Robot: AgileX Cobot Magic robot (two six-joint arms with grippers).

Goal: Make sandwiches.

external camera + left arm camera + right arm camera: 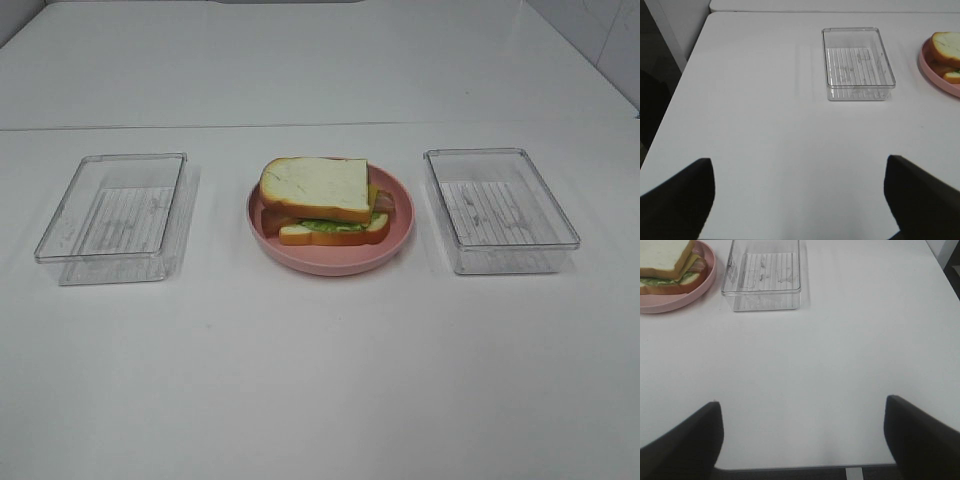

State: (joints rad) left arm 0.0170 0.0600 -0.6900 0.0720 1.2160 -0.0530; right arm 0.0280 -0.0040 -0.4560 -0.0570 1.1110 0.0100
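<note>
A sandwich (322, 198) lies on a round pink plate (330, 262) at the table's middle: two white bread slices with brown crust, green lettuce, a yellow cheese edge and a bit of bacon between them. Its edge also shows in the left wrist view (946, 49) and in the right wrist view (667, 267). My left gripper (797, 165) is open and empty over bare table, well back from the left tray. My right gripper (801, 402) is open and empty near the table's front edge. Neither gripper shows in the exterior high view.
An empty clear plastic tray (118, 216) stands left of the plate, also in the left wrist view (856, 64). A second empty clear tray (500, 208) stands right of it, also in the right wrist view (764, 274). The white table's left edge (687, 65) shows.
</note>
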